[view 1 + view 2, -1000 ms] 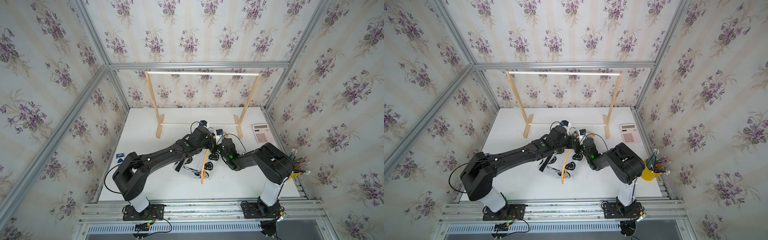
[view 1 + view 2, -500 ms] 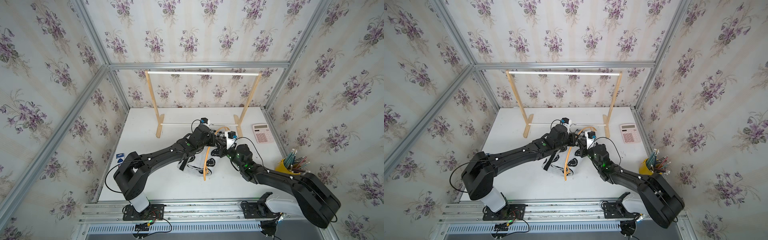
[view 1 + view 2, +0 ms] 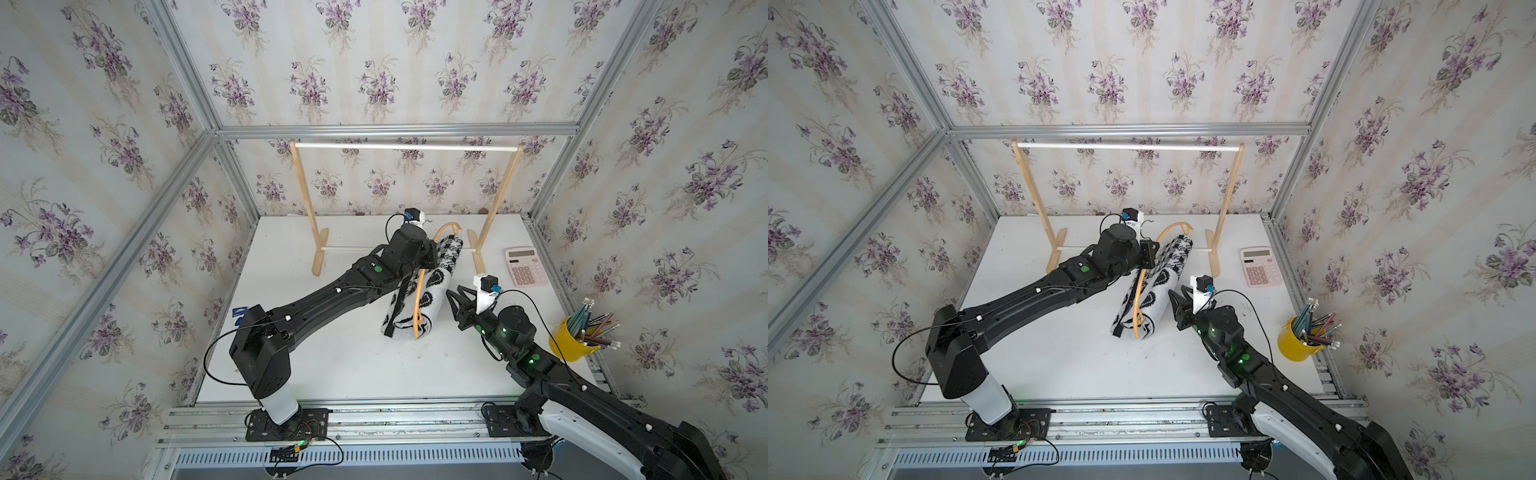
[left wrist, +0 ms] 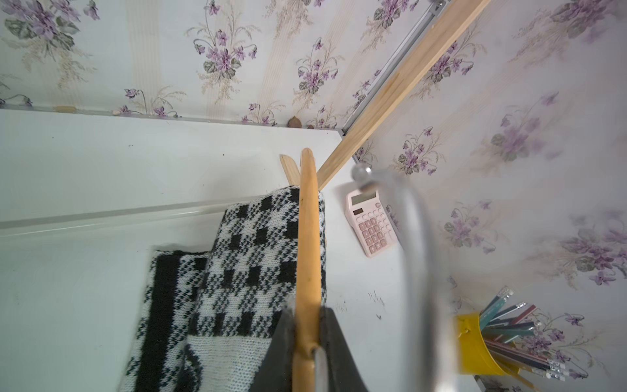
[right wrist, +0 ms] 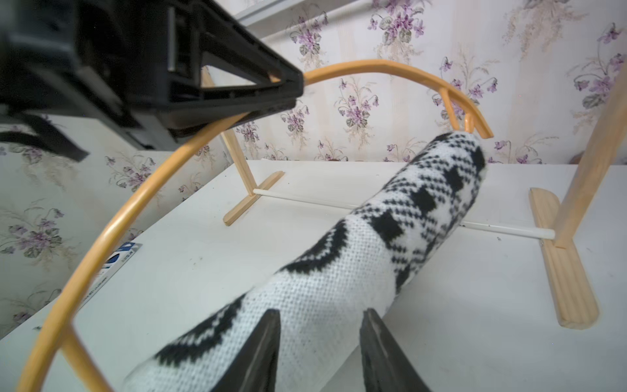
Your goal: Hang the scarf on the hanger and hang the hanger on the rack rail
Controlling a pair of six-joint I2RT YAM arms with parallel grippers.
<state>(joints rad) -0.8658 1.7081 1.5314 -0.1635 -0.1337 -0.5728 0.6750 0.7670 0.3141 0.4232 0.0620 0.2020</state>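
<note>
The hanger (image 3: 419,299) is a slim curved light-wood piece. It stands tilted, with its far end (image 5: 475,118) raised toward the rack and its near end low by the table. My left gripper (image 4: 307,325) is shut on its curved arm, right by the silver hook (image 4: 410,237). The black-and-white scarf (image 3: 436,286) runs along the hanger under that arm, with its check end (image 5: 451,176) up at the raised tip. The crossbar is hidden by the cloth. My right gripper (image 5: 319,325) stands open just right of the scarf (image 3: 1160,291), holding nothing.
A big wooden rack (image 3: 496,199) with white rods stands at the back of the table, its lower rod (image 5: 305,200) behind the scarf. A pink calculator (image 3: 525,266) lies at the right, with a yellow cup of pencils (image 3: 573,340) nearer. A blue card (image 3: 240,313) lies at the left.
My right gripper has opened and drawn back to the right, away from the scarf. The left gripper has kept its hold and lifted the hanger's far end toward the rack.
</note>
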